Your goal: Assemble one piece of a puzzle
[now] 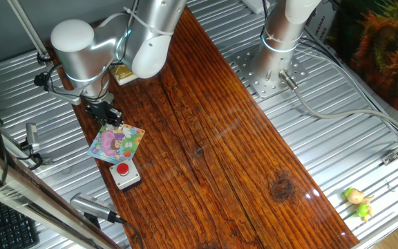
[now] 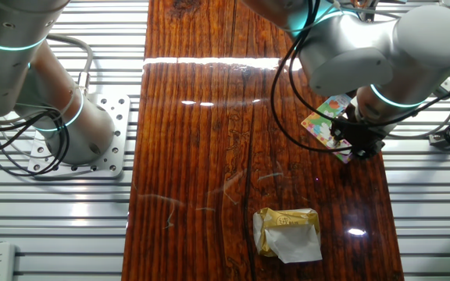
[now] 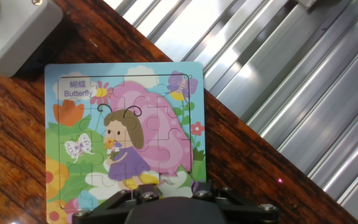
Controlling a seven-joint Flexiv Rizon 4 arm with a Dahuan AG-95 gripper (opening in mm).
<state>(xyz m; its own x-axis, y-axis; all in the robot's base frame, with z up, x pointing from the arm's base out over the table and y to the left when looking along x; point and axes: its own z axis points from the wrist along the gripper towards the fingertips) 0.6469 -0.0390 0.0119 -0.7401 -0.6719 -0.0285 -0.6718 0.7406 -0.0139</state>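
Observation:
The puzzle (image 1: 117,142) is a small square board with a pastel butterfly-girl picture, lying flat near the wooden table's edge. In the hand view the puzzle (image 3: 123,137) fills the middle, and its pieces look seated where they show. Its lower edge is hidden behind my gripper (image 3: 166,202), of which only the black body shows. From the side, my gripper (image 1: 108,116) hangs low over the board's far corner. In the other fixed view, the gripper (image 2: 362,147) sits at the near corner of the puzzle (image 2: 325,121). The fingertips are hidden, so whether anything is held does not show.
A grey box with a red button (image 1: 124,173) stands right beside the puzzle, and it also shows in the hand view's corner (image 3: 11,31). A yellow-and-white block (image 2: 287,232) lies further along the wood. Ribbed metal (image 3: 278,93) borders the table. A small toy (image 1: 358,202) lies far off.

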